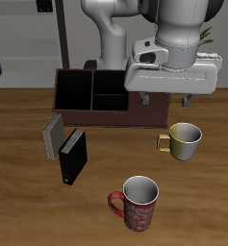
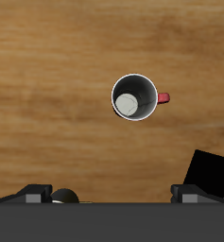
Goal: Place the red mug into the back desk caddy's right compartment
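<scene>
The red mug (image 1: 137, 204) stands upright near the table's front edge, with a speckled red-and-white wall, a grey inside and a red handle. In the wrist view the red mug (image 2: 135, 96) sits straight below the camera. My gripper (image 1: 168, 96) hangs high above the table, in front of the back desk caddy (image 1: 98, 113), open and empty, far from the mug. Its fingertips (image 2: 33, 194) show wide apart in the wrist view. The caddy's wide end section (image 1: 73, 91) and small middle sections (image 1: 109, 93) show. Its other end is hidden behind my gripper.
A cream-yellow mug (image 1: 183, 140) stands between the caddy and the red mug, toward one side; its rim (image 2: 64, 197) shows in the wrist view. A black book (image 1: 74, 157) and a grey book (image 1: 53, 135) stand before the caddy. The black book (image 2: 210, 175) also shows in the wrist view.
</scene>
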